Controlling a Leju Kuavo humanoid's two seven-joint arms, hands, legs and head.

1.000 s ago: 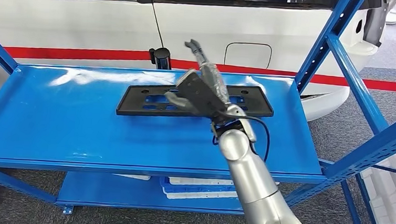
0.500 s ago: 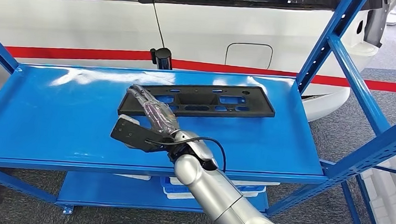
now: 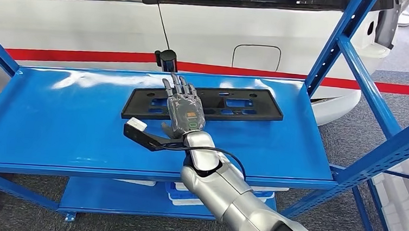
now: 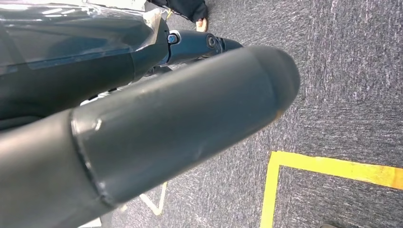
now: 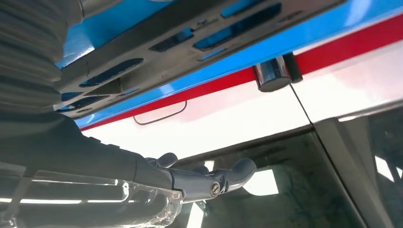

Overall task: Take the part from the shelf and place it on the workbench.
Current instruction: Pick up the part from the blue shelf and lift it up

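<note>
One long black part (image 3: 203,103) lies flat, lengthwise along the shelf (image 3: 55,121), under the right hand (image 3: 183,111), fingers spread, empty.

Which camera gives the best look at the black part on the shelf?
The head view: the whole black part lies flat on the blue shelf, the right hand over its middle. The right wrist view catches a close slice of its slotted face.

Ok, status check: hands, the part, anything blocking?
Right hand open, flat above the black part, no grip. Left hand hanging over the floor, state unclear. Part flat on the blue shelf. Nothing blocking.
</note>
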